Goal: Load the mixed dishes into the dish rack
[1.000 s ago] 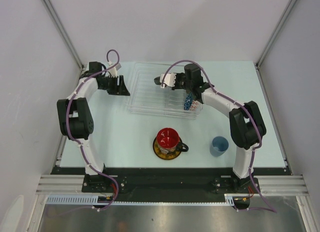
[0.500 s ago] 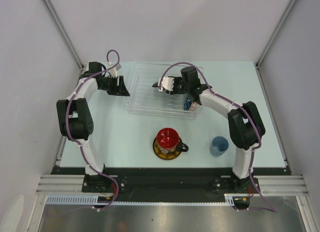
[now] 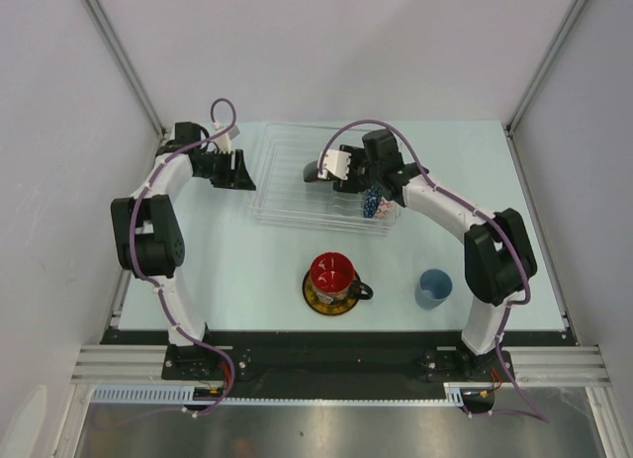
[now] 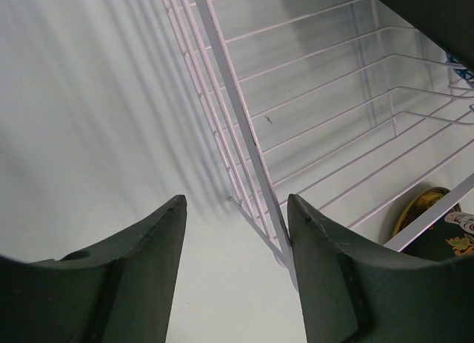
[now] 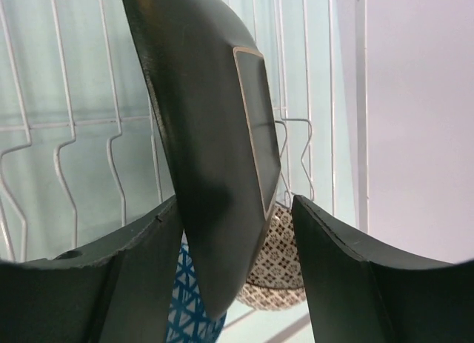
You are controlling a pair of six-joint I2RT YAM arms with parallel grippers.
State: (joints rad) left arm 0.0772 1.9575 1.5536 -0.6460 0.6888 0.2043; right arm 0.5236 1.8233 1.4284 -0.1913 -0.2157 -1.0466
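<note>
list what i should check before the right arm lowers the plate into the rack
1. Grip: not ok. The right pincer is opening around the plate, which is edge-down.
2. Position: ok. The plate is over the rack, inside its walls.
3. Free slots: ok. The ribs left of the plate are bare.
4. Slot alignment: cannot tell from these views.
5. Bowl clearance: cannot tell. The blue bowl and beige bowl sit close under the plate's lower edge.
6. Other arm: ok. The left pincer is open, at the rack's left wall, away from the plate.
</note>
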